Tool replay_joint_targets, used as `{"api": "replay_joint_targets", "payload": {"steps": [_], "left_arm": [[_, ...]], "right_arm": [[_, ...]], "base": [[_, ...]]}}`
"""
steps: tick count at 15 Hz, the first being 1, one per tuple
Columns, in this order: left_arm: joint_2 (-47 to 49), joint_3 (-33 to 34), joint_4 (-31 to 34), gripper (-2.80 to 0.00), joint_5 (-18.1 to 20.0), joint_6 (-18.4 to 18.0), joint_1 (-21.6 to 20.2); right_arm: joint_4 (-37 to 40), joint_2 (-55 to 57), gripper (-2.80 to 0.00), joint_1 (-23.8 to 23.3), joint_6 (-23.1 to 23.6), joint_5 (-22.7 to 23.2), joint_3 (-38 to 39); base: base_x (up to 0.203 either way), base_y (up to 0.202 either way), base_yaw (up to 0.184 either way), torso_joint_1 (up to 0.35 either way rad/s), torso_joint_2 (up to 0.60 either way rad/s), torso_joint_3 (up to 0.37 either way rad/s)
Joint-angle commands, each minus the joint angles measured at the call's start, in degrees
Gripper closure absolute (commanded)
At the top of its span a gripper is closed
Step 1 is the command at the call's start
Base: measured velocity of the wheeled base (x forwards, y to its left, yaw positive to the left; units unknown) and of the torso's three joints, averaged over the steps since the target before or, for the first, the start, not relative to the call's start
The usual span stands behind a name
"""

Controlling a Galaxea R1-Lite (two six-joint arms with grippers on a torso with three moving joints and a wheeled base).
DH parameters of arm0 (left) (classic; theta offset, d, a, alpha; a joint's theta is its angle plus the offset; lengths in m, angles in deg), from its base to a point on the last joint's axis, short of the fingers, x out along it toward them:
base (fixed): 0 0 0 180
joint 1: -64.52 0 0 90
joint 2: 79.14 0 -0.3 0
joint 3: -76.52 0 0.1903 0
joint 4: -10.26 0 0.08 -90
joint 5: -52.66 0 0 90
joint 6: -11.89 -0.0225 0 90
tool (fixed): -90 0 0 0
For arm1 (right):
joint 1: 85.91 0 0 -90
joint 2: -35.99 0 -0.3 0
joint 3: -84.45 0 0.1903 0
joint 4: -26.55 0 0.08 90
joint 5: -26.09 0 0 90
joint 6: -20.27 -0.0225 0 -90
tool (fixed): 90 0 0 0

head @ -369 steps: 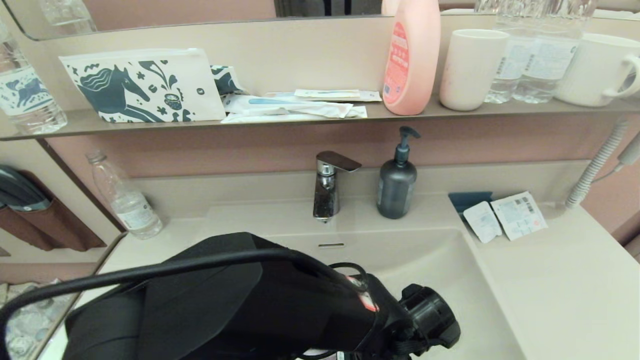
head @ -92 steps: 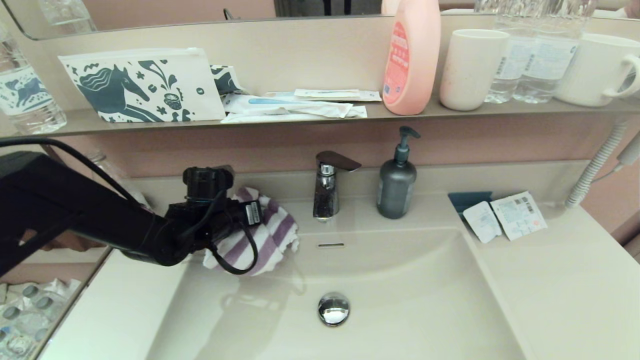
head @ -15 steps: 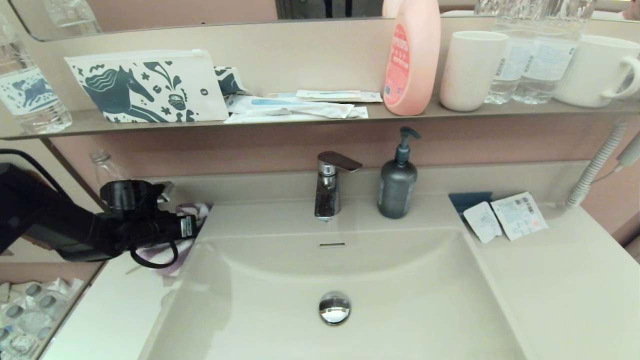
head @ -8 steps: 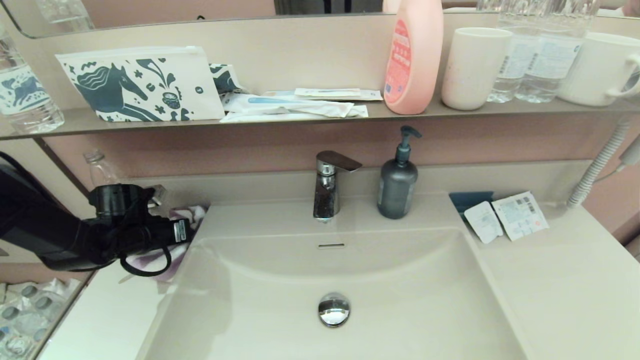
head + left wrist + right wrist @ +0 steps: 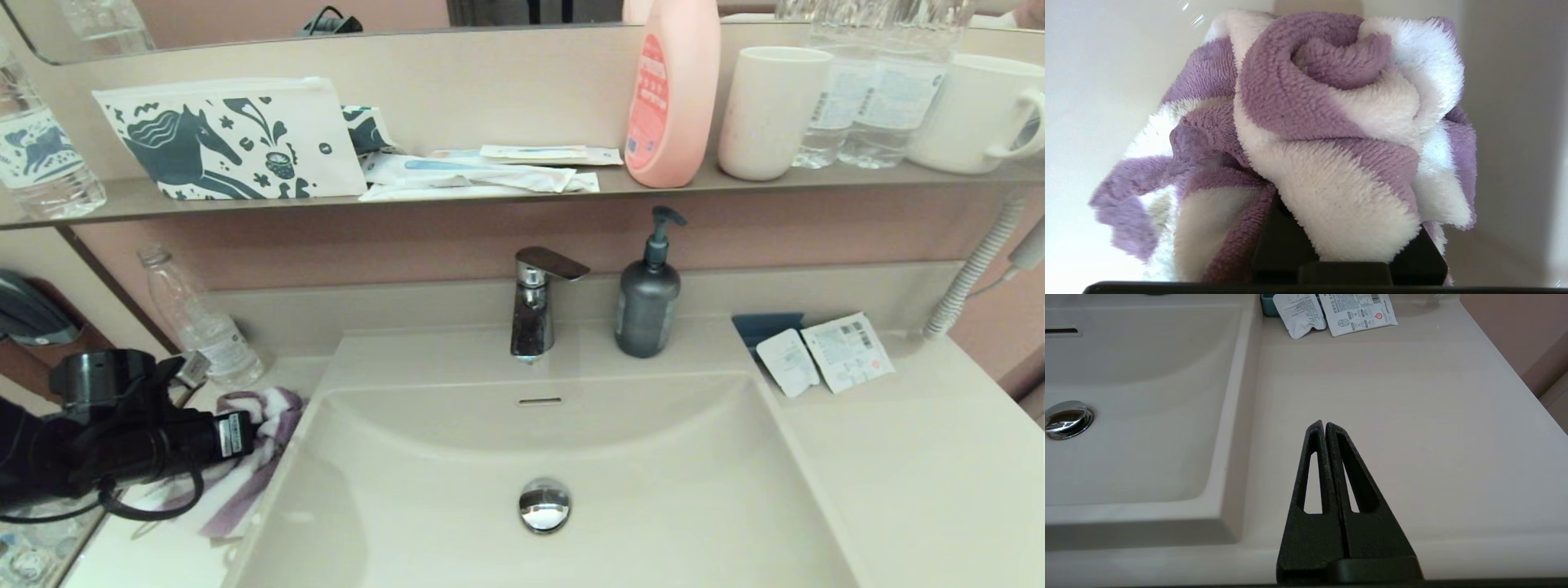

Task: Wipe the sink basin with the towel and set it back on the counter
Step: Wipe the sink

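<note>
On the table (image 5: pixel 163 539) left of the sink basin (image 5: pixel 669 490), your left end effector (image 5: pixel 245 433) grips the bunched towel (image 5: pixel 1331 134); right end effector (image 5: pixel 1325 426) sits closed, empty.

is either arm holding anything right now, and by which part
The left end effector looks shut on the towel, pinching a bunched fold at its near edge, over the counter left of the sink basin. The right end effector is shut and empty.

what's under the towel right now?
The towel lies bunched on the counter left of the sink basin, by the left gripper. Its folds hide the surface beneath and the fingertips, but the gripper holds the towel.
</note>
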State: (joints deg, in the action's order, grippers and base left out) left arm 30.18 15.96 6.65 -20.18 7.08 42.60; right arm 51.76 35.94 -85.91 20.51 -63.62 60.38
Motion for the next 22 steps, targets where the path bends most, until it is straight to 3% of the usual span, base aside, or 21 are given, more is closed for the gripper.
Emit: {"api": "replay_joint_targets", "payload": {"steps": [1,6,10,17,22], "left_arm": [[-3.5,2.8,0.1,0.0,-0.3,-2.0,-3.1],[-7.8,4.8,7.7,0.0,-0.1,-5.7,-8.7],[-5.4,2.8,7.3,0.0,0.1,-5.6,-7.2],[6.6,-13.2,7.6,0.0,-0.1,-5.6,-4.9],[6.3,-12.6,7.8,0.0,-0.4,-5.6,-5.0]], "right_arm": [[0.0,0.0,0.0,0.0,0.0,0.0,0.0],[0.0,0.0,0.0,0.0,0.0,0.0,0.0],[0.0,0.0,0.0,0.0,0.0,0.0,0.0],[0.0,0.0,0.0,0.0,0.0,0.1,0.0],[0.0,0.0,0.0,0.0,0.0,0.0,0.0]], "base": [[0.0,0.0,0.0,0.0,0.0,0.0],[0.0,0.0,0.0,0.0,0.0,0.0],[0.0,0.0,0.0,0.0,0.0,0.0],[0.0,0.0,0.0,0.0,0.0,0.0],[0.0,0.0,0.0,0.0,0.0,0.0]]}}
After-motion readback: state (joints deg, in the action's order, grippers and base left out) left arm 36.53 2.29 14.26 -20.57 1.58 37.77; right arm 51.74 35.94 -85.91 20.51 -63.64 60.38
